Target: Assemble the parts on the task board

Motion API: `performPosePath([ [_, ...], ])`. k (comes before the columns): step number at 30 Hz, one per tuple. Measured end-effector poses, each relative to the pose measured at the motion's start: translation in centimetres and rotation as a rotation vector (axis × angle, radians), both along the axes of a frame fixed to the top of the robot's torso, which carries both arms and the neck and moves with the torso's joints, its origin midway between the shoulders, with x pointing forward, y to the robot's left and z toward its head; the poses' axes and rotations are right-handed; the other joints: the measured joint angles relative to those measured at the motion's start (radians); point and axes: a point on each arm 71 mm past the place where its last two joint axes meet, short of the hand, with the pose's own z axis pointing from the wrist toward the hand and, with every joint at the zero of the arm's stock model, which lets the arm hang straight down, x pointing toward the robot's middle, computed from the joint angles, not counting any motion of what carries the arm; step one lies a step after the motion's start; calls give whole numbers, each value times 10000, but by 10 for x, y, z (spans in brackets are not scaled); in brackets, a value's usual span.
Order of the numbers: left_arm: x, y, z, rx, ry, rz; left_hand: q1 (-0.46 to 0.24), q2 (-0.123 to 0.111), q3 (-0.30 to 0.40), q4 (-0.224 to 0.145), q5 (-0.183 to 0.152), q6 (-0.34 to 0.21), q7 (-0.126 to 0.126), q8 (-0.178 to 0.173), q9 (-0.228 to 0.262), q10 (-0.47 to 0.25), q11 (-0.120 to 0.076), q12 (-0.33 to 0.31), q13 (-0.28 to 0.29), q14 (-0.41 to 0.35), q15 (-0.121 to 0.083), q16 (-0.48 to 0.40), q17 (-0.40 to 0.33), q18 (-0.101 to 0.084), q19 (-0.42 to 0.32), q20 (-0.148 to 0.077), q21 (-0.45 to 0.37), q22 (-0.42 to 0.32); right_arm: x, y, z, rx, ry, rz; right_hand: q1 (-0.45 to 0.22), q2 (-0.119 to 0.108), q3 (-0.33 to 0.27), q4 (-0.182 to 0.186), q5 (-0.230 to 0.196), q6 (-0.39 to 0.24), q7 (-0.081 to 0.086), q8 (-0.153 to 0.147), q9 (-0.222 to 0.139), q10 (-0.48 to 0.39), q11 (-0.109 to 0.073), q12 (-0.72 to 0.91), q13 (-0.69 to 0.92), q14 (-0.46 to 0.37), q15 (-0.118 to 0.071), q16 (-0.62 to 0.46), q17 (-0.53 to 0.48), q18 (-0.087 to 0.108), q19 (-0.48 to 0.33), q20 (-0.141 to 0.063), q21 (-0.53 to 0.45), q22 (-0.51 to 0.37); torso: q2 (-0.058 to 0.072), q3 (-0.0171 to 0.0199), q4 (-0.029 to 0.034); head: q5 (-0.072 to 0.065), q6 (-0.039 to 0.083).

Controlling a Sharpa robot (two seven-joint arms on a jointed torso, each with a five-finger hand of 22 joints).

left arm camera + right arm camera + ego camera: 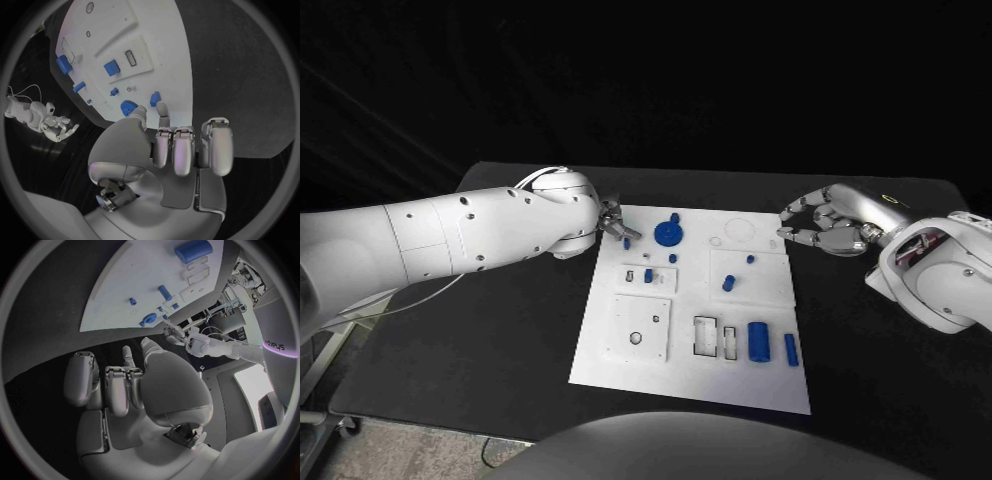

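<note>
The left hand (610, 222) is at the 10 o'clock corner of the task board (625, 365), fingers curled in and holding nothing. On the board I see several blue parts: one small piece (627, 242) beside that hand, one gear (671, 234), some small pegs (649, 275), one big cylinder (757, 342) and one thin bar (792, 350) at 5 o'clock. The right hand (822, 226) is at 2 o'clock, off the board, fingers curled and apart, holding nothing.

Black table (473, 340) under the white board, thin pale cable (423, 292) trailing off its left edge — grey floor (401, 450) beyond
</note>
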Motion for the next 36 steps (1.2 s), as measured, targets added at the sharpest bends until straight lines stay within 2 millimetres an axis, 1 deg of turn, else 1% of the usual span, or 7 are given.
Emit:
performPosePath([
  [4, 0, 0, -1, 0, 33, 2, 0, 0, 0, 0, 51, -37, 37, -40, -1, 1, 74, 0, 0, 7, 7, 0, 4, 1, 0, 0, -7, 0, 0, 0, 0, 0, 2, -4, -29, 29, 0, 0, 40, 0, 0, 0, 0, 0, 0, 0, 0, 0, 0, 0, -1, 0, 0, 0, 0, 0, 2, 1, 0, 0, 0],
  [6, 0, 0, -1, -1, 40, 5, 41, 41, 0, 0, 106, -37, 37, -40, -8, 2, 73, 0, 0, 15, 58, 0, 8, 0, 0, 0, -7, 0, 0, 0, 0, -2, 2, -9, -39, 39, 0, 0, 40, 0, 0, 0, 0, 0, 0, 0, -1, -1, 0, 0, -1, 0, 0, 0, 0, -1, 2, 1, 2, 0, 0],
  [14, 1, 2, -2, 6, 55, 41, 83, 82, 0, 0, 263, -37, 37, -88, -19, 1, 73, 0, 0, 10, 62, 0, 8, 0, 0, 0, -25, -1, 0, -1, 0, -3, 6, -22, -39, 39, 0, 0, 40, 0, 0, 0, 0, 0, 0, 0, -2, 0, 0, 0, -2, 0, 0, 0, 0, -2, -5, 4, 9, 13, 0],
  [16, 1, 2, -2, 9, 60, 45, 147, 37, 0, 0, 340, -37, 37, -88, -19, 1, 73, 0, 0, 10, 63, 0, 8, 0, 0, 0, -65, -1, 0, -1, 0, -3, 7, -23, -39, 39, 17, 17, 40, 0, 0, 0, -3, 0, 0, 0, -2, 0, 0, 0, -2, 0, 0, 0, 0, -2, -6, 7, 7, 15, 0],
  [19, 1, 3, -2, 14, 70, 46, 199, 92, 0, 0, 502, -37, 37, -133, -32, 1, 73, 0, 0, 10, 62, 0, 7, -1, 36, 36, -65, -1, 1, -1, 0, -3, 8, -26, -39, 39, 28, 29, 40, 0, 0, 0, -9, 0, 0, 0, -3, 0, 0, 0, -2, 0, 0, 0, 0, -3, -7, 8, 5, 16, 0],
  [23, 1, 2, -3, 17, 90, 35, 238, 53, 0, 0, 643, -37, 37, -183, -41, 1, 73, 0, 0, 10, 62, 0, 7, -1, 29, 43, -65, -1, 1, -1, 0, -2, 11, -32, -39, 39, 28, 28, 40, 0, 0, 0, -9, 0, 0, 0, -3, 0, 0, 0, -3, 0, 0, 0, 0, -3, -9, 8, 1, 17, 0],
  [36, 2, 1, -4, 7, 158, -17, 277, 91, 1, 0, 727, -72, 72, -251, -80, 1, 73, 0, 0, 10, 62, 0, 5, -2, -1, 73, -104, 7, 1, -1, 0, 15, 33, -50, -38, 39, 28, 28, 40, 0, 0, 0, -8, 0, 0, 0, -4, 0, 0, 0, -4, 0, 0, 0, 0, -4, -7, 12, -5, -12, 0],
])
